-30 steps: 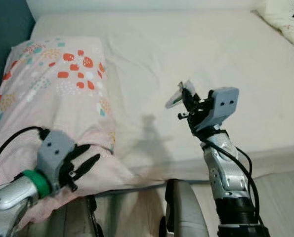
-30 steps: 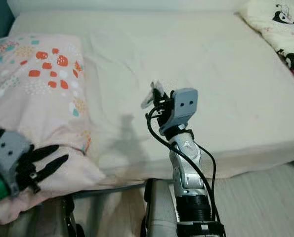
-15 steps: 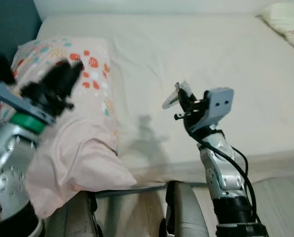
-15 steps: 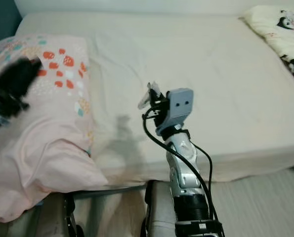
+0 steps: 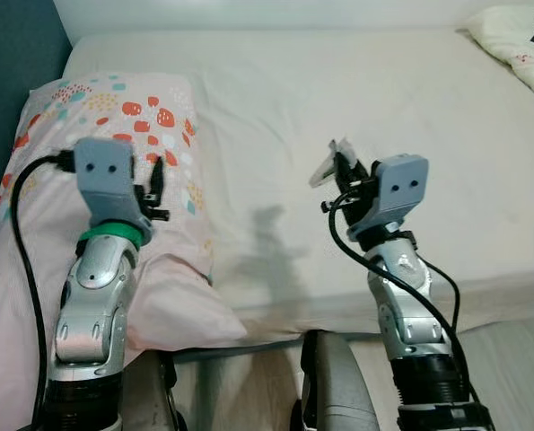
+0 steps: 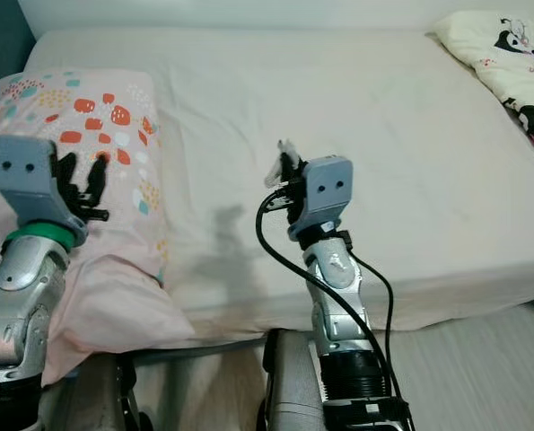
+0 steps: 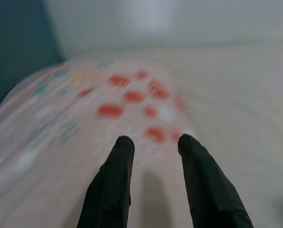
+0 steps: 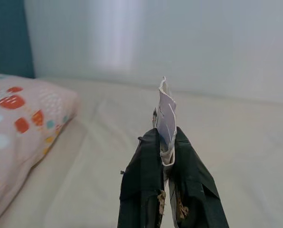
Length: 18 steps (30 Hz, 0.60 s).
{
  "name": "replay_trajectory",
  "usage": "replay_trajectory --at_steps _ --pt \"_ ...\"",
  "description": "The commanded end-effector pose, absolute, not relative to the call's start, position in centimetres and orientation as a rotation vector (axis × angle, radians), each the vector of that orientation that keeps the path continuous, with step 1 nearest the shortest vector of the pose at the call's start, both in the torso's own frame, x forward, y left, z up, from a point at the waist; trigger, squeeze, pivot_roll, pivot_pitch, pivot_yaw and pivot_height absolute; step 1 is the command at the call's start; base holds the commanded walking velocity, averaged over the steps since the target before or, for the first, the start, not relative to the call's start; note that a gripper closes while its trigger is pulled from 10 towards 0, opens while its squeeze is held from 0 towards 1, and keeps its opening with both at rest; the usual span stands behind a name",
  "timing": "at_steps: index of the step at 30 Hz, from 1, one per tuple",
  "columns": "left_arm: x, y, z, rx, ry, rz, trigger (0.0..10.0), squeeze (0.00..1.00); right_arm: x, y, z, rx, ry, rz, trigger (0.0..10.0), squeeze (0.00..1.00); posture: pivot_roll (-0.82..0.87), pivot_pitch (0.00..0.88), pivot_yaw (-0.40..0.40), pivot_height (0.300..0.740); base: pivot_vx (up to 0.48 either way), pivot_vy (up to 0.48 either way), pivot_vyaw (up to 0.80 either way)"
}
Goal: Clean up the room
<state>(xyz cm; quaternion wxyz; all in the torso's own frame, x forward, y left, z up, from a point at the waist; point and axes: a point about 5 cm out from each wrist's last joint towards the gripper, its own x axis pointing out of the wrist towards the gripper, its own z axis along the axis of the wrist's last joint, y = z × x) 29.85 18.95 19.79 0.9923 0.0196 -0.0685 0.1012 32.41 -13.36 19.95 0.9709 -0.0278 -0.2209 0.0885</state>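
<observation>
Left eye view: a bed (image 5: 275, 99) under a smooth, lightly creased cream sheet spans the frame; a soft pink pillow (image 5: 96, 117) printed with red, orange and teal spots lies at its left end, its near corner drooping over the mattress edge. The right claw (image 5: 343, 171) is raised above the sheet and clenched on a small crumpled white scrap of paper (image 5: 323, 172), held clear of the bed; its shadow falls on the sheet alongside. The left claw (image 5: 153, 184) is raised over the pillow, fingers parted and holding nothing. Right eye view: the same arrangement, plus more of a cream cushion (image 6: 504, 58) with black cartoon figures at the bed's far right corner, cut off by the frame, and pale plank flooring (image 6: 482, 368) at lower right. Left wrist view: two smooth black fingers (image 7: 110, 185) stand apart with the pillow blurred beyond them. Right wrist view: the fingers (image 8: 143, 185) press together on the thin, folded scrap, which projects upright past their tips; bed, pillow edge and a plain pale wall (image 8: 203, 42) lie behind.
</observation>
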Motion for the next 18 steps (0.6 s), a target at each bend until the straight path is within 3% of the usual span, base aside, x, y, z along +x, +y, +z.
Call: replay_trajectory --at_steps 1,18 --pt "29.5 19.5 18.9 0.006 -0.115 0.243 10.0 0.0 32.3 -13.9 21.0 -0.06 -0.5 0.15 10.0 0.0 -0.04 0.045 -0.007 0.565 0.0 0.0 0.0" --pt "30.6 17.7 21.2 -0.053 -0.214 0.152 10.0 0.0 32.7 -14.1 20.6 -0.038 -0.487 0.136 10.0 0.0 -0.04 0.033 -0.004 0.64 0.0 0.0 0.0"
